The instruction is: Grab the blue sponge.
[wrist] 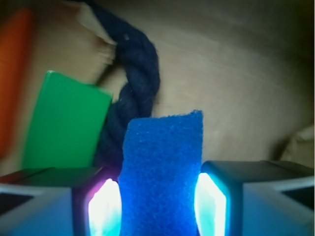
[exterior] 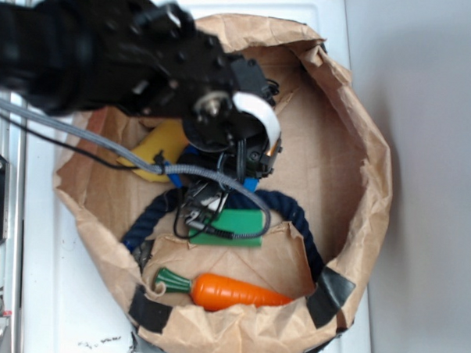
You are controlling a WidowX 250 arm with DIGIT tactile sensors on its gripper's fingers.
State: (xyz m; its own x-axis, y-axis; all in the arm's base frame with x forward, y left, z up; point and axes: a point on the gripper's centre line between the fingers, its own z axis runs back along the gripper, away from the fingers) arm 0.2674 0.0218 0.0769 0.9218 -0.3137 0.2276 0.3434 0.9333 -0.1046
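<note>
The claw (wrist: 160, 196) sits low inside a crumpled brown paper bag (exterior: 354, 150) on the white worktop (exterior: 65, 310). The blue sponge (wrist: 162, 172) stands between its two lit pads (wrist: 104, 204), which press against the sponge's sides, so the claw is closed on it. Just beyond the sponge runs a dark navy rope (wrist: 138, 73), and ahead to the claw's left lies a green block (wrist: 64, 123), with an orange carrot (wrist: 17, 73) farther out on that side. From the outside view the arm hides most of the sponge; only a blue sliver (exterior: 251, 185) shows, I think. A yellow toy banana (exterior: 162, 146) peeks out behind the arm.
</note>
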